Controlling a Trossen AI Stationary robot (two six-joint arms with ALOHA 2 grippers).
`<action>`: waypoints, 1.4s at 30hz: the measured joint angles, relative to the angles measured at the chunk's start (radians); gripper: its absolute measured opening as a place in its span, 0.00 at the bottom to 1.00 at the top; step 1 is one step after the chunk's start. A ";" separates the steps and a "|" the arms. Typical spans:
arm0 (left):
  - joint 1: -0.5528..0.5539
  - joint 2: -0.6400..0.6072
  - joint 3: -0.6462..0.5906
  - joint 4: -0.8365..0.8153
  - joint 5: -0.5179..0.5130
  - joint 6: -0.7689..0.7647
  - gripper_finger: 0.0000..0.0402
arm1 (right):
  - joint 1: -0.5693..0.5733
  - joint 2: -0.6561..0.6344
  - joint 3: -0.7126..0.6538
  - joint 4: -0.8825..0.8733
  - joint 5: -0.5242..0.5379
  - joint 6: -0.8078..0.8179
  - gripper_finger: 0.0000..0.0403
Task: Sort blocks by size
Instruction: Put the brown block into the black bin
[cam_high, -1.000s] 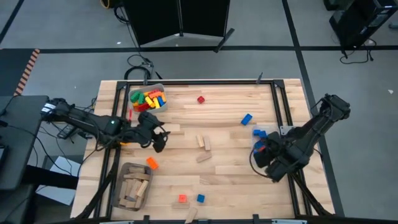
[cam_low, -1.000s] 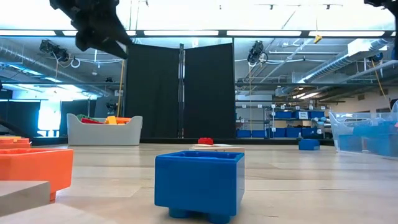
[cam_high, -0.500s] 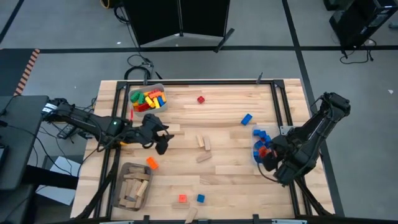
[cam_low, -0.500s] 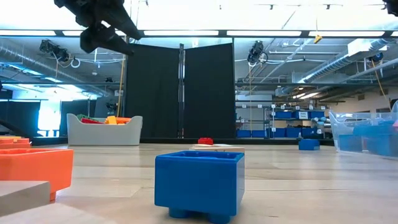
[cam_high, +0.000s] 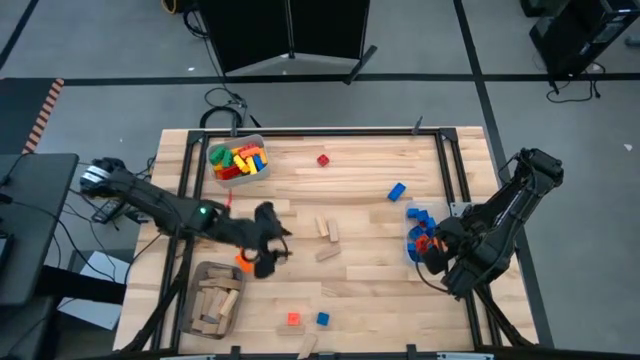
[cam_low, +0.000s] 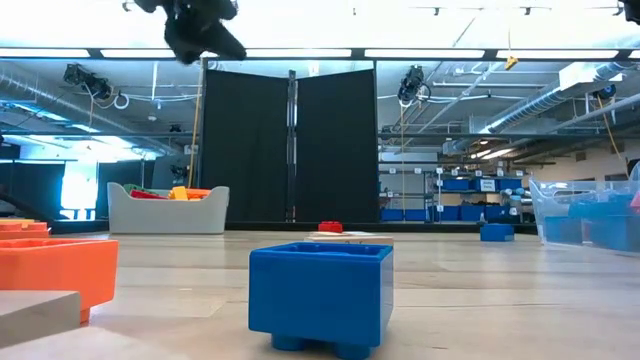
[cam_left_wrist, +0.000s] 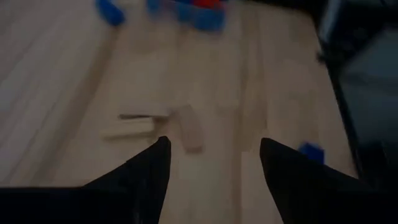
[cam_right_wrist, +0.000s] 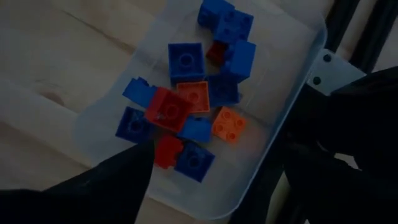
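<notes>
At the near edge of the desk (cam_high: 370, 280) lie a small red brick (cam_high: 293, 319) and a small blue brick (cam_high: 322, 319), unmoved. Just beyond them the left end effector (cam_high: 268, 250) has swung from beside the grey bin to mid-desk, by the orange brick (cam_high: 243, 262); its fingers (cam_left_wrist: 149, 174) are spread with nothing between them, short of three tan wooden pieces (cam_left_wrist: 161, 126). The right end effector (cam_high: 436, 258) still hovers over the clear bin (cam_right_wrist: 292, 93), fingers parted and empty. That bin holds small square studded bricks (cam_right_wrist: 186, 112), mostly blue with a few red and orange. The mesh basket (cam_high: 209, 297) at the near left is filled with tan wooden pieces. Farther back a blue brick (cam_high: 397, 191) and a red brick (cam_high: 323, 159) lie loose, and the grey bin (cam_high: 237, 163) holds green, yellow, red and orange bricks.
</notes>
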 joint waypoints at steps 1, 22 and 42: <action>-0.016 0.031 0.028 -0.025 0.003 0.040 0.63 | 0.000 0.000 0.000 -0.006 0.000 0.000 0.90; -0.157 0.627 0.544 -0.288 -0.062 0.275 0.63 | 0.000 0.000 0.000 0.063 -0.036 -0.042 0.83; -0.440 0.683 0.555 -0.354 -0.134 -0.243 0.63 | 0.000 0.001 0.000 0.327 -0.033 -0.043 0.81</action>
